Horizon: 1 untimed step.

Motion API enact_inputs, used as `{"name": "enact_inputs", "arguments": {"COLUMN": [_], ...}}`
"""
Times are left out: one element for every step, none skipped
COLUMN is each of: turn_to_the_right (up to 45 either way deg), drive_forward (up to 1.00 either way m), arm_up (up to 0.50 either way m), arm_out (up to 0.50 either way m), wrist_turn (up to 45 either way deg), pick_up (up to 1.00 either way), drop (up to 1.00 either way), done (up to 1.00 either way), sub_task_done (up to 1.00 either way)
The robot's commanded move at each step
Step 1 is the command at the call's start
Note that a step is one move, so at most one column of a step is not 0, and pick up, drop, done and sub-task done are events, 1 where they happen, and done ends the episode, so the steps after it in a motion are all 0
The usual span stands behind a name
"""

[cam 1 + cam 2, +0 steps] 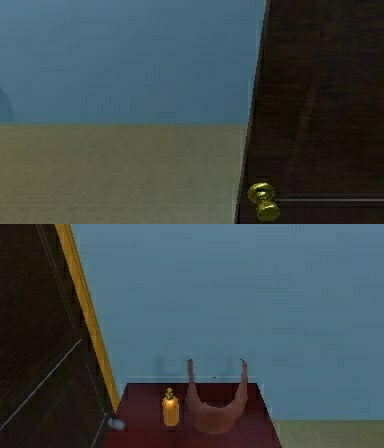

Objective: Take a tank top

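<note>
- Dark brown wooden door (320,100) stands closest, along the forward view's right side, with one round brass knob (263,200) low on its left edge.
- Claw: how it stands, and whether it has hold of anything, cannot be told from these pictures.
- Dark red flat tabletop (150,429) lies at the bottom of the arm side view, against the wall, and bears two things.
- One small amber bottle (170,410) with a golden cap stands upright on the tabletop's left part; what is inside it cannot be told.
- One salmon-brown tank top (215,409), the task's thing, sits on the same tabletop just right of the bottle. Its body sags in a U and its two thin straps rise up in front of the wall. It looks close to the bottle, but whether they touch cannot be told.
- One dark wooden panel (40,334) with a yellow edge strip (85,314) takes up the arm side view's left, leaning across the picture down to the tabletop's left end.
- One small pale knob (117,423) shows at the foot of that panel, near the tabletop's left corner.
- Plain blue wall (260,294) runs behind the tabletop and also across the forward view.
- Tan floor (120,170) spreads below the wall in the forward view, and a strip of it shows right of the tabletop.
</note>
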Motion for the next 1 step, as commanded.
{"name": "enact_inputs", "arguments": {"turn_to_the_right": [0.0], "drive_forward": [0.00], "arm_up": [0.00], "arm_out": [0.32], "wrist_turn": [0.0], "pick_up": [0.00], "drop": [0.00], "done": [0.00], "sub_task_done": [0.00]}}
